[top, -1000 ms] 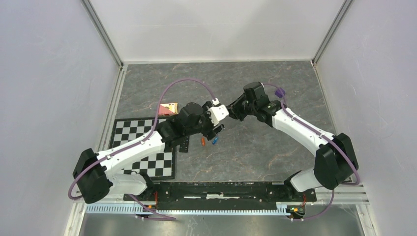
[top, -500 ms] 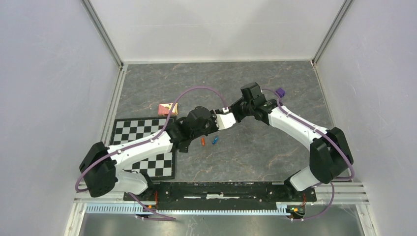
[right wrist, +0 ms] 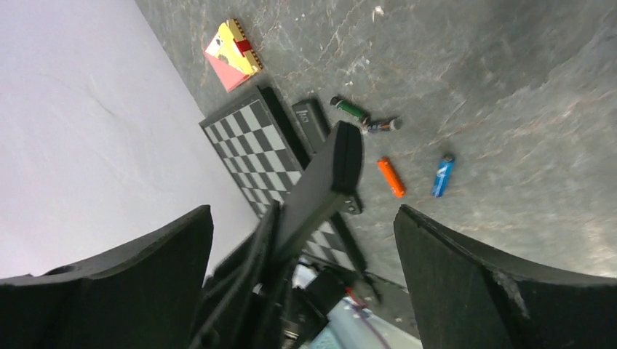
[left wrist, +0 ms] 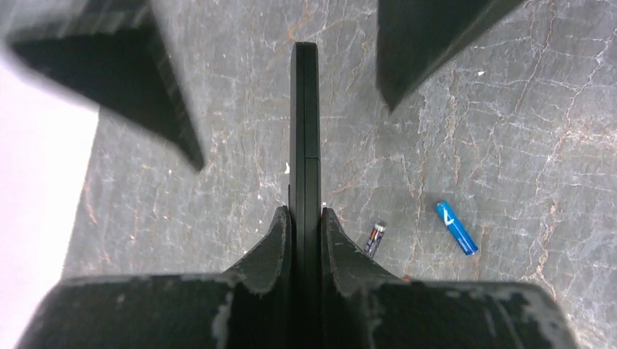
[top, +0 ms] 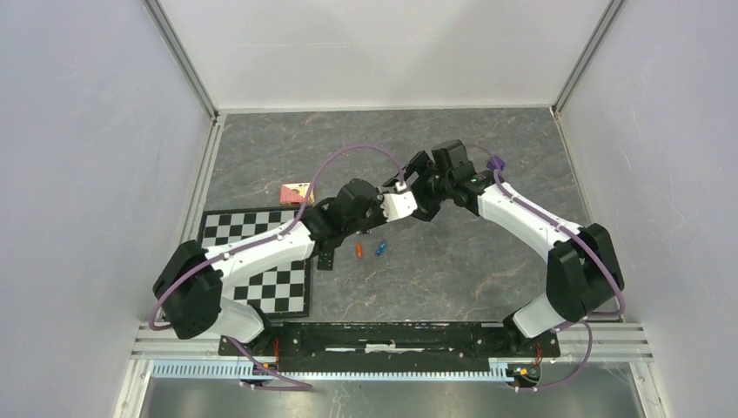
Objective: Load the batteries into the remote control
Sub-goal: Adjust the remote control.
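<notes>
My left gripper (left wrist: 305, 212) is shut on a slim black bar seen edge-on and lifted above the table. In the right wrist view the bar stands between the wide-apart fingers of my right gripper (right wrist: 302, 211), which is open and touches nothing. The two grippers meet at mid-table. The orange battery (top: 358, 251) and the blue battery (top: 380, 248) lie side by side on the stone surface just in front of them. The blue battery (left wrist: 456, 227) also shows right of the left fingers.
The black remote control lies by the chessboard mat (top: 252, 261). A green cell (right wrist: 349, 109) and a dark cell (right wrist: 382, 125) lie near it. A red and yellow block (top: 297, 192) sits behind the mat. Grey walls close in both sides.
My left gripper reached over to the right one and shut on the slim black bar. My right gripper then opened and let the bar go.
</notes>
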